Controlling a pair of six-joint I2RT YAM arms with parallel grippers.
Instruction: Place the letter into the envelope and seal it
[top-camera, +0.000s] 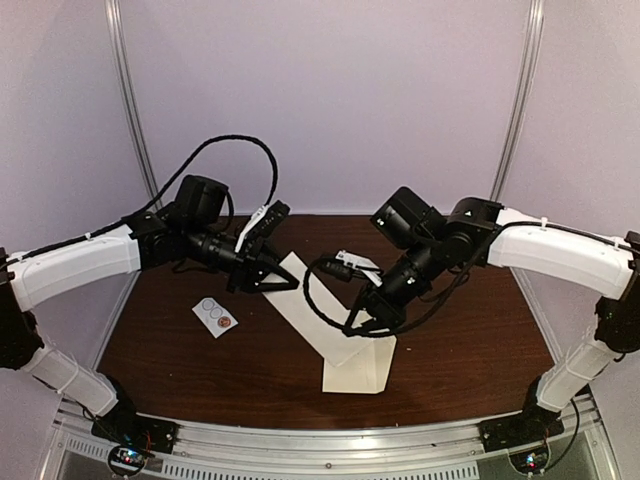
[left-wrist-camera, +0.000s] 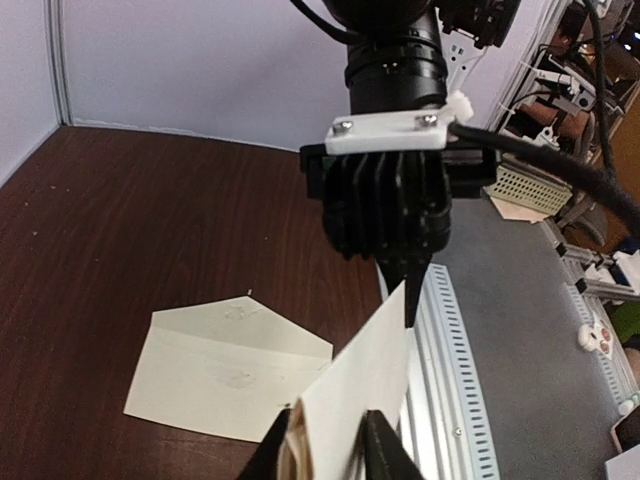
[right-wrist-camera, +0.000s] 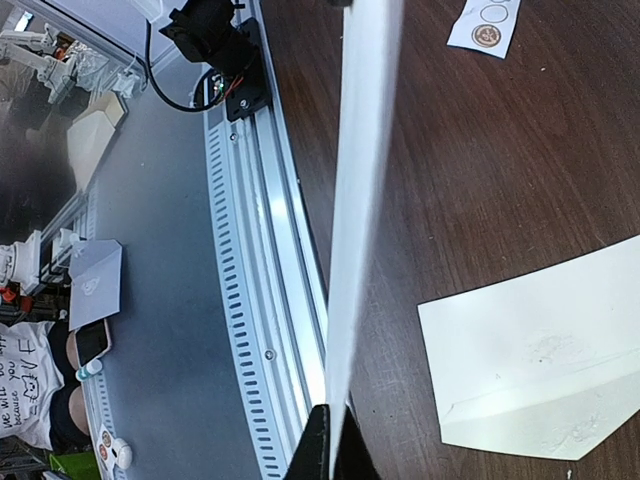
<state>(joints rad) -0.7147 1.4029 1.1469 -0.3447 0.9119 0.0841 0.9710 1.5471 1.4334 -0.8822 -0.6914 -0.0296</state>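
The letter (top-camera: 320, 310) is a long folded white sheet held in the air between both grippers, slanting from back left to front right. My left gripper (top-camera: 268, 280) is closing on its back-left end, seen between the fingers in the left wrist view (left-wrist-camera: 328, 455). My right gripper (top-camera: 370, 318) is shut on the front-right end. The right wrist view shows the letter (right-wrist-camera: 360, 200) edge-on, rising from the pinched jaws (right-wrist-camera: 332, 455). The cream envelope (top-camera: 365, 375) lies flat on the table under that end, flap open (left-wrist-camera: 230, 370), and also shows in the right wrist view (right-wrist-camera: 540, 350).
A small white card with round stickers (top-camera: 215, 317) lies on the dark wooden table (top-camera: 470, 340) to the left, also in the right wrist view (right-wrist-camera: 485, 25). A perforated metal rail (top-camera: 330, 445) runs along the near edge. Walls enclose the back and sides.
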